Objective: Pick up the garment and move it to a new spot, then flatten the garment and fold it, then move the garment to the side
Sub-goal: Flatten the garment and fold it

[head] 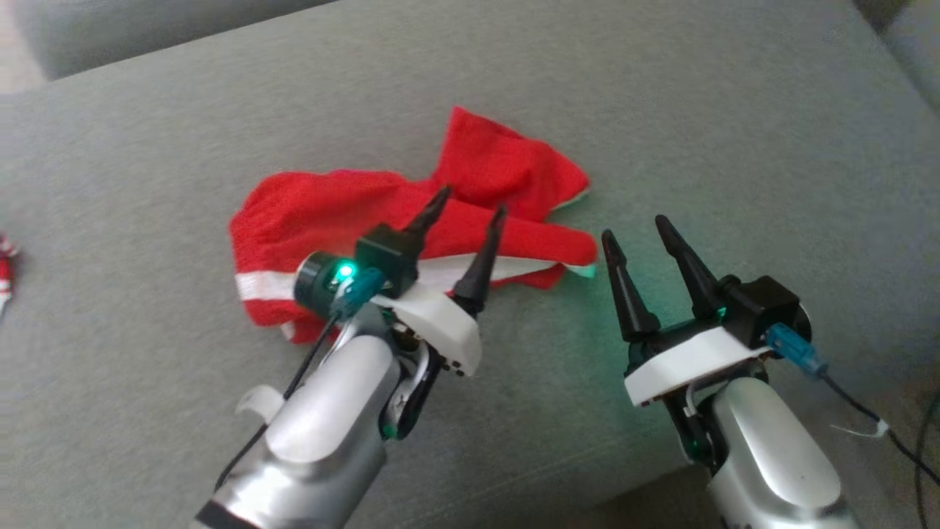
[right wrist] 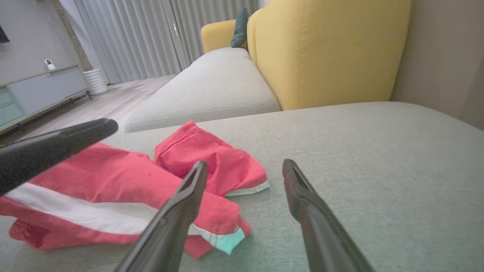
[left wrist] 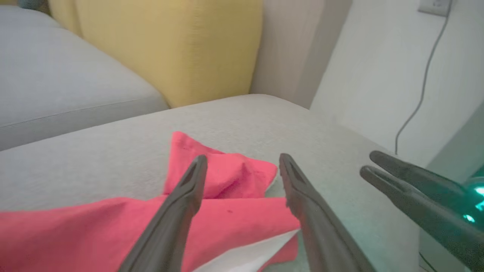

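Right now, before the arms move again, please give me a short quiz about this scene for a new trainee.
1. True or false: the left gripper is shut on the red garment.
2. The garment's stripe is: A white, B black, C yellow.
3. Fill in: the garment lies crumpled on a ___ cushion.
Key: 1 false, the fingers stand apart; 2 A; 3 grey.

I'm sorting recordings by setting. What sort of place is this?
Most likely a home living room: the red garment lies on a grey sofa cushion, with a yellow backrest behind it, and floor-length curtains and a low cabinet across the room.
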You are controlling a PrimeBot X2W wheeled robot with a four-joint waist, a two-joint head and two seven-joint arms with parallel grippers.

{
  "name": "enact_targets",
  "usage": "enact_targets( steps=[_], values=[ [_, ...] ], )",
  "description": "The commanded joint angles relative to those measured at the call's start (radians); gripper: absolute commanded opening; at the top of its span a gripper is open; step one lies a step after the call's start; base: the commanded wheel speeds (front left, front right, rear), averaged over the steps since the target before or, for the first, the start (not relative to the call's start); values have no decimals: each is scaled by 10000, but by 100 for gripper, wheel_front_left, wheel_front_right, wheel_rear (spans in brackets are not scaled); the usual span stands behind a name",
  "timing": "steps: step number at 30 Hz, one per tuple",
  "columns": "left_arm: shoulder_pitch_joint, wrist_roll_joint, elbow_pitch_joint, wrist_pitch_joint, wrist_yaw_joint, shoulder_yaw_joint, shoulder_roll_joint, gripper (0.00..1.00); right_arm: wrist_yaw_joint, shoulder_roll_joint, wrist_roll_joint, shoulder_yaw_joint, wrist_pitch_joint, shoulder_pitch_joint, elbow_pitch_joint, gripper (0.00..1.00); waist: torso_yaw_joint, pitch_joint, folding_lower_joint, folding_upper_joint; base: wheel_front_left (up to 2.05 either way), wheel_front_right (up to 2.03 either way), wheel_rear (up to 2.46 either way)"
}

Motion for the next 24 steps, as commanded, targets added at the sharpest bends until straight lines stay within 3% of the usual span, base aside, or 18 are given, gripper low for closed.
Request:
enact_targets(
  steps=[1, 12, 18, 24],
  values=[
    [-24, 146, -354, -55, 116, 511, 35, 100, 73, 41, -109, 220, -94, -149, -190, 100, 486, -172, 0, 0, 0, 0, 0],
    [1619, 988, -950, -55, 215, 2732, 35, 100, 73, 41, -876, -328, -94, 25, 1293, 100, 1755, -459, 0, 0, 0, 0, 0],
    [2405, 1144, -1448, -55, 178, 3515, 35, 100, 73, 41, -1166, -1094, -94, 226, 1666, 100, 2051, -550, 0, 0, 0, 0, 0],
    [2960, 1183, -1827, -55, 224, 4099, 35, 100, 73, 41, -1095, -1239, -94, 324, 2112, 100, 2196, -620, 0, 0, 0, 0, 0]
  ],
)
